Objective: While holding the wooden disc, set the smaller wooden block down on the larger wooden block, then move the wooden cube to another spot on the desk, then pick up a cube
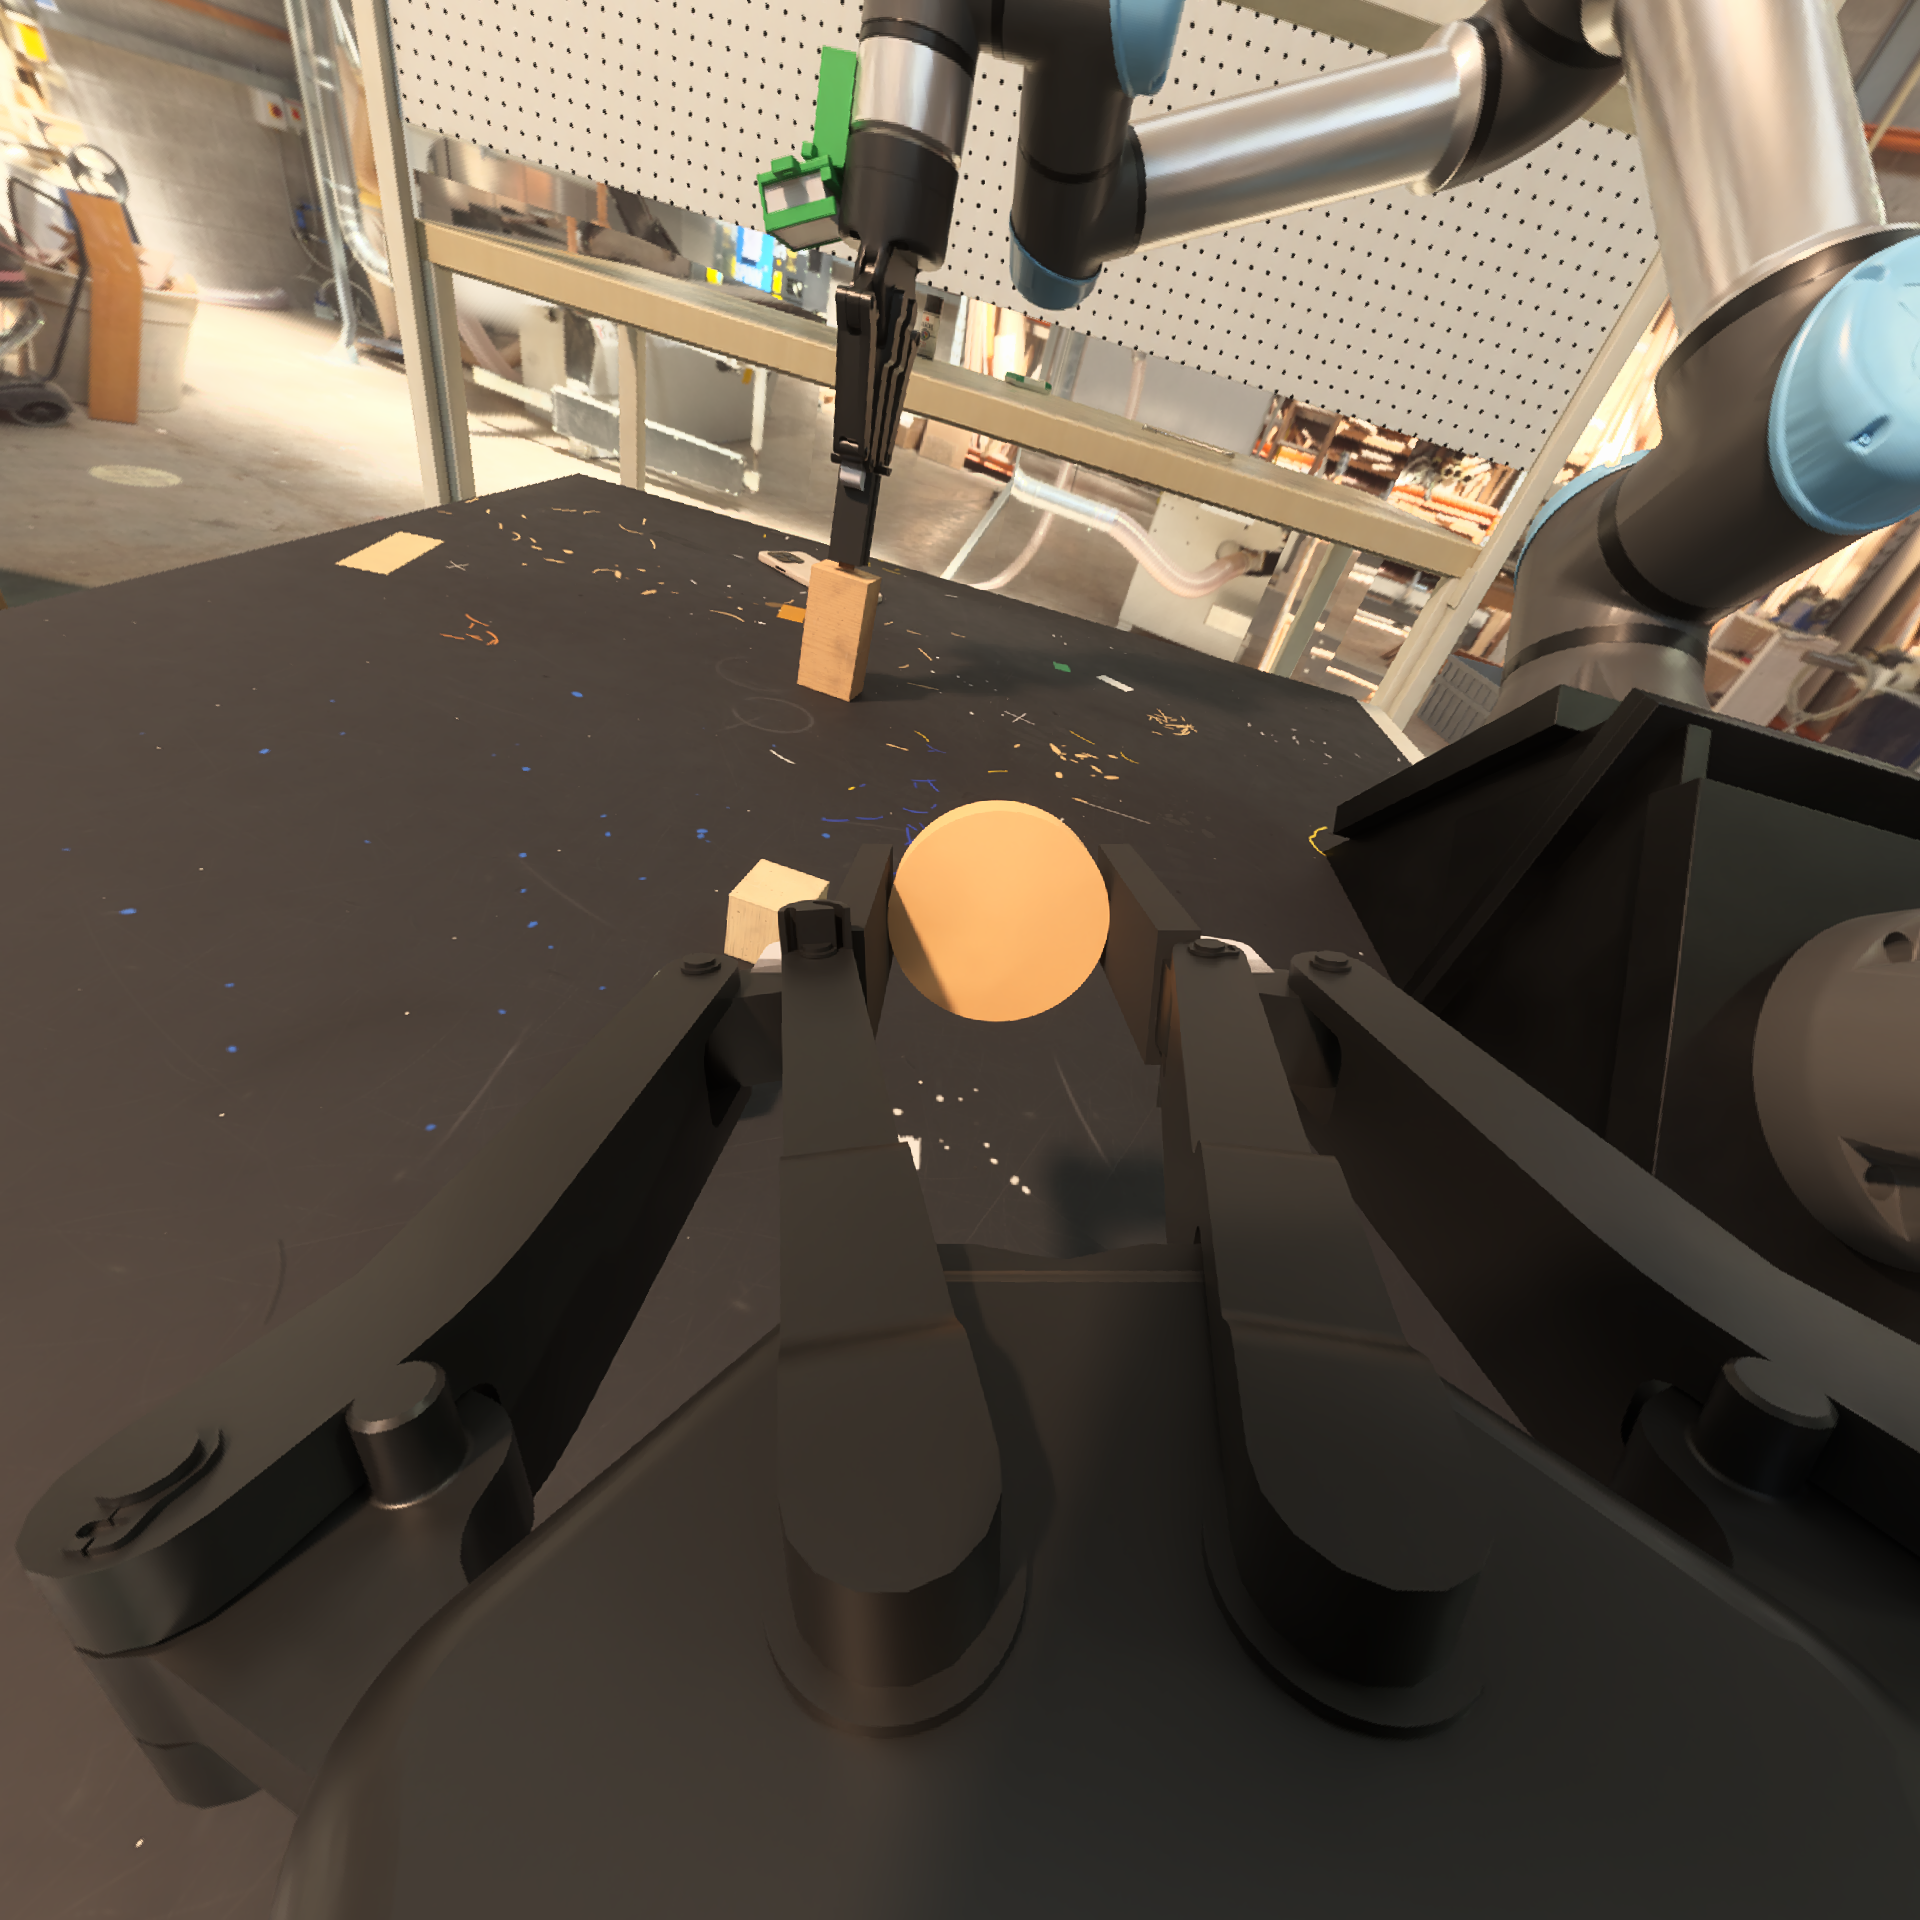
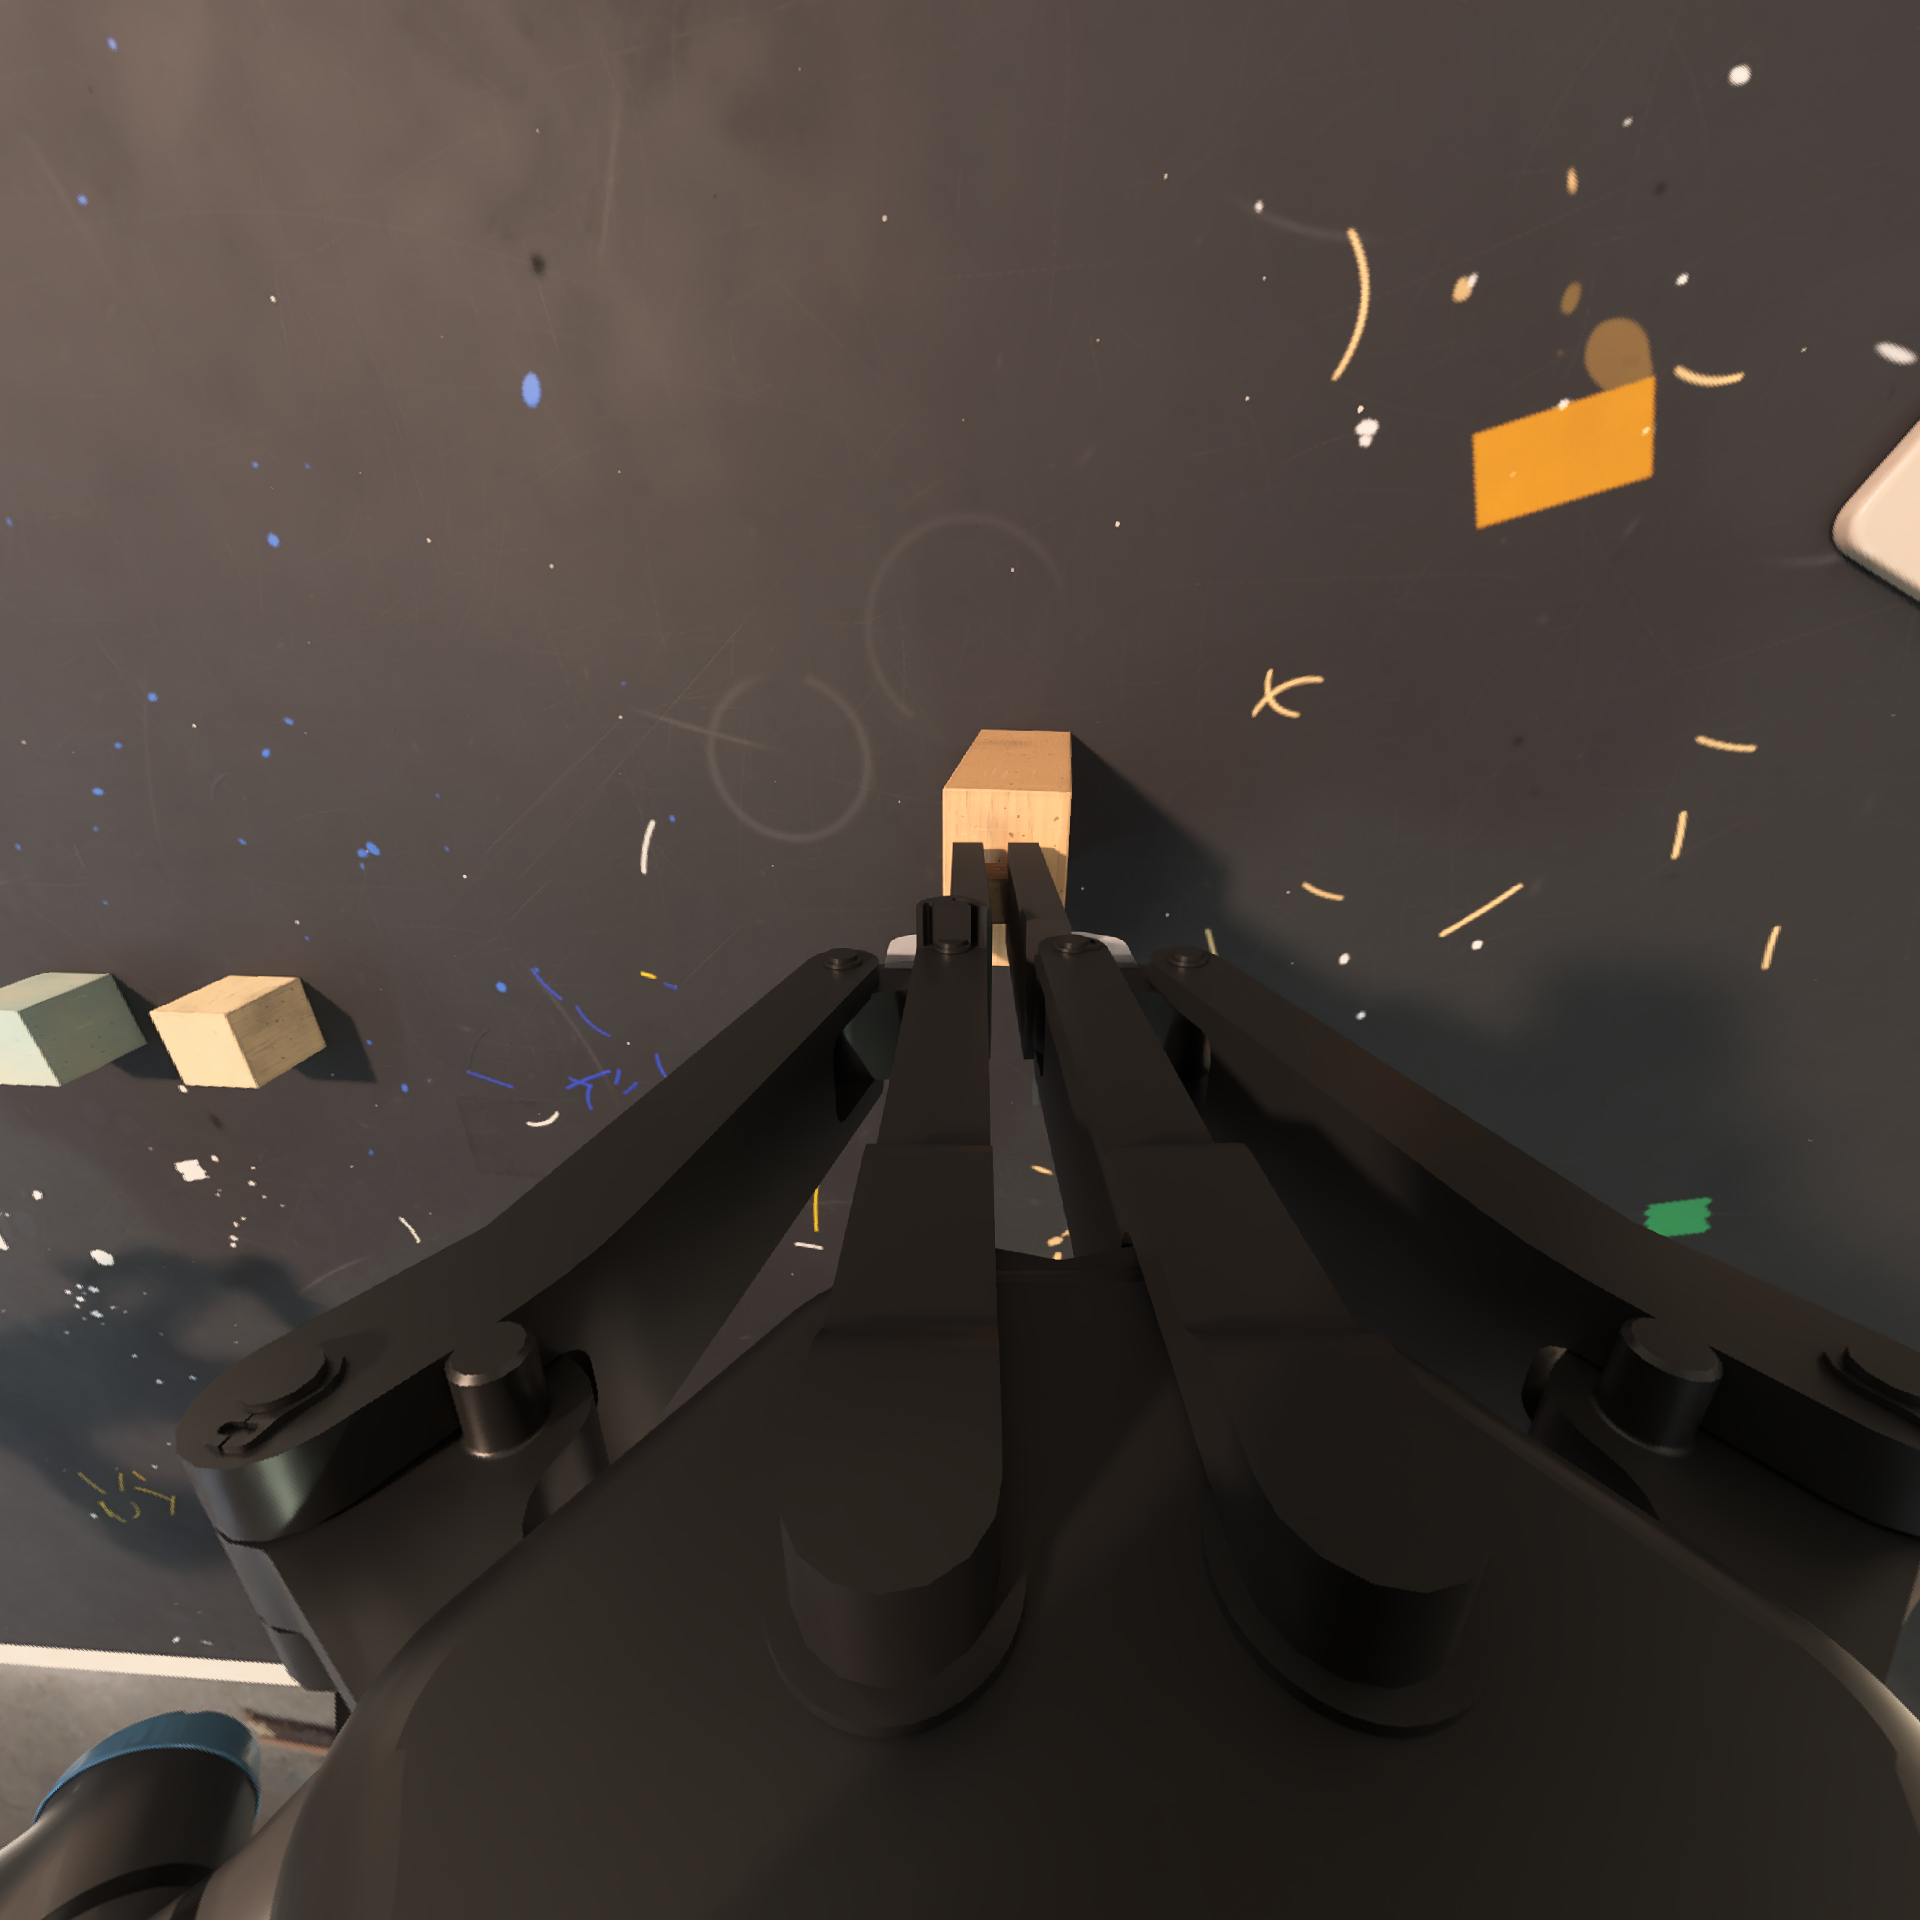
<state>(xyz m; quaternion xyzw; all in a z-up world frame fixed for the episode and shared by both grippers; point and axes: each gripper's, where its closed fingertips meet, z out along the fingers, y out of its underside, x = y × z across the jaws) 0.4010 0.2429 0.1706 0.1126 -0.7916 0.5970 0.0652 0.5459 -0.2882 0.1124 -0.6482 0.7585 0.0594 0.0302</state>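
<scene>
My left gripper (image 1: pixel 997 914) is shut on the round wooden disc (image 1: pixel 997 909) and holds it above the dark desk. A pale cube (image 1: pixel 774 906) sits just behind its left finger. My right gripper (image 2: pixel 995 857) points down at an upright wooden block (image 2: pixel 1006 790), also seen in the left wrist view (image 1: pixel 840 639). Its jaws are nearly closed on a thin brown piece at the block's top, the smaller wooden block. I see no seam between the two pieces. A wooden cube (image 2: pixel 239 1029) and a pale green cube (image 2: pixel 62 1029) lie to the left.
A black housing (image 1: pixel 1662 935) stands at the desk's right side, with the right arm (image 1: pixel 1714 364) above it. A white object (image 2: pixel 1886 520) lies at the right edge. An orange patch (image 2: pixel 1564 452) and green tape (image 2: pixel 1678 1216) mark the desk. A pegboard frame stands behind.
</scene>
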